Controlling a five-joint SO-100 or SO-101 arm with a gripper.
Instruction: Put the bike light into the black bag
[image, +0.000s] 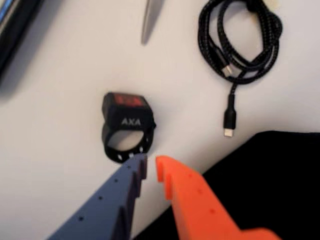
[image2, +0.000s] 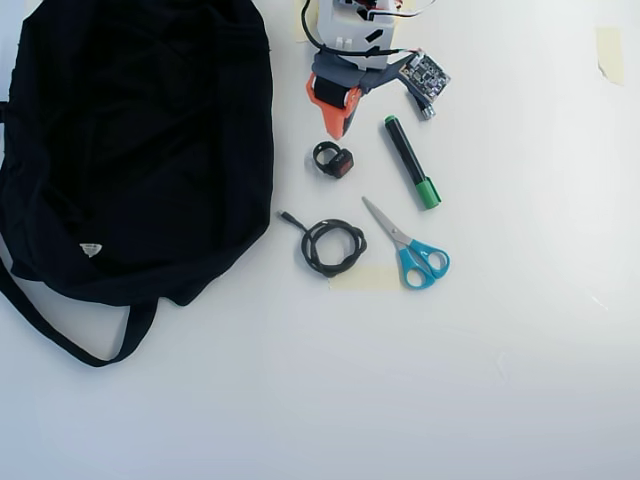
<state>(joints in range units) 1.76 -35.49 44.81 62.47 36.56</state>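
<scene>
The small black bike light with a red face and black loop strap (image: 127, 125) lies on the white table (image2: 480, 350), just ahead of the arm's two-finger gripper (image: 151, 164), whose blue and orange jaws stand close together with only a narrow gap and nothing between them. The tips sit right at the edge of the loop strap; whether they touch it I cannot tell. In the overhead view the light (image2: 333, 160) lies near the large black fabric bag (image2: 140, 140), between it and the black marker with a green cap (image2: 408, 163).

The step in hand looks like the approach for the grasp. To do it well, the jaws should spread wider than the block, come down squarely over the body instead of the floppy strap, and close across its short sides, keeping clear of the coiled black cable (image: 240, 45).

In the wrist view the light's long axis runs from the red face at the top down to the loop, which points toward the gripper; the red face looks upward
</scene>
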